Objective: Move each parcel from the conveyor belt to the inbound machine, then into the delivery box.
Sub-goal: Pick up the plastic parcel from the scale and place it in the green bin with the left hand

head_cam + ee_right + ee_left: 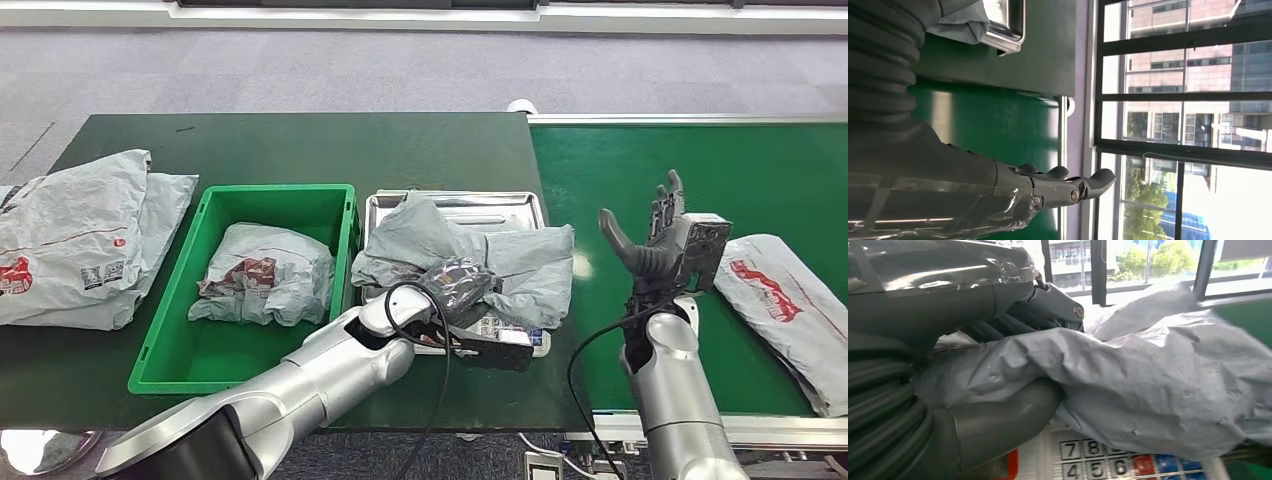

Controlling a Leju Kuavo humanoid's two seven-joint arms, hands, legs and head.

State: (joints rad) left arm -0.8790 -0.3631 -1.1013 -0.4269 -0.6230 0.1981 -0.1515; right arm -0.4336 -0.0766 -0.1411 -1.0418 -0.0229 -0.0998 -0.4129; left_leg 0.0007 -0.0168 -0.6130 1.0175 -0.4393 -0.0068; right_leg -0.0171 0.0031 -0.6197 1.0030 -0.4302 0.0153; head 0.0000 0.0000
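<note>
Grey crinkled plastic, four parcels counted around the steel inbound machine.
Largest first: my conveyor belt lies right of the machine with one flat parcel on it; a big slack parcel sits far left; the green delivery box just left holds one crumpled parcel. My left hand grips the parcel on the machine; my right hand hangs spread, empty.

The grey parcel is crinkled, matt plastic film, lying on a glossy steel tray. The green bin is smooth moulded plastic. The conveyor belt looks matt green rubber, the silver arms brushed metal.
</note>
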